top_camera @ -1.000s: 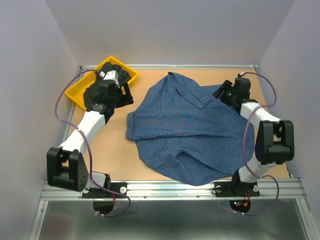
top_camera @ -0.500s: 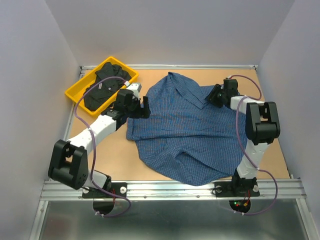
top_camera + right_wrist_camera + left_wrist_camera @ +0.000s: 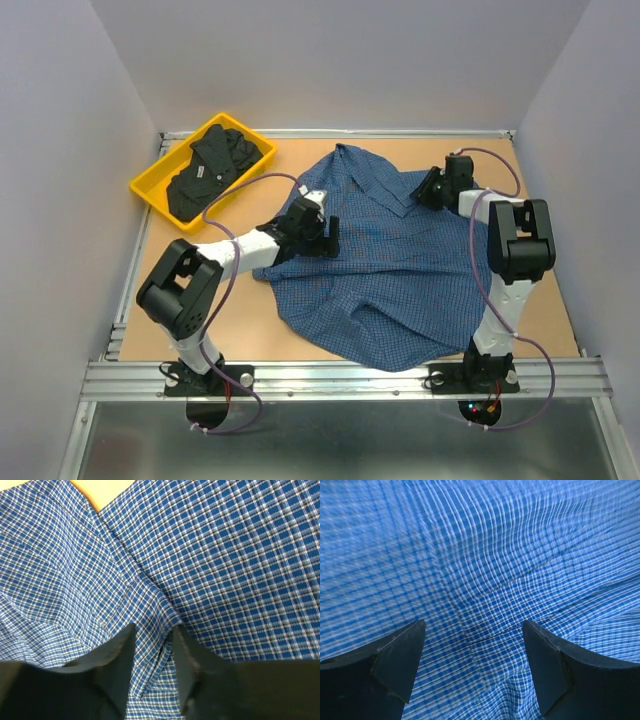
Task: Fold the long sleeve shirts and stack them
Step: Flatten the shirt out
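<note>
My left fingers [image 3: 395, 655] hang wide open and empty, the blue shirt [image 3: 390, 270] spread right beneath them. My right fingers [image 3: 117, 660] are nearly closed, seemingly pinching a fold of it. The left should grip cloth before both lift evenly.

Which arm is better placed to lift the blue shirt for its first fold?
Right. The right gripper has its jaws nearly closed on a raised fold of the blue shirt at the end of a sleeve. The left gripper hangs open over flat cloth, gripping nothing.
</note>
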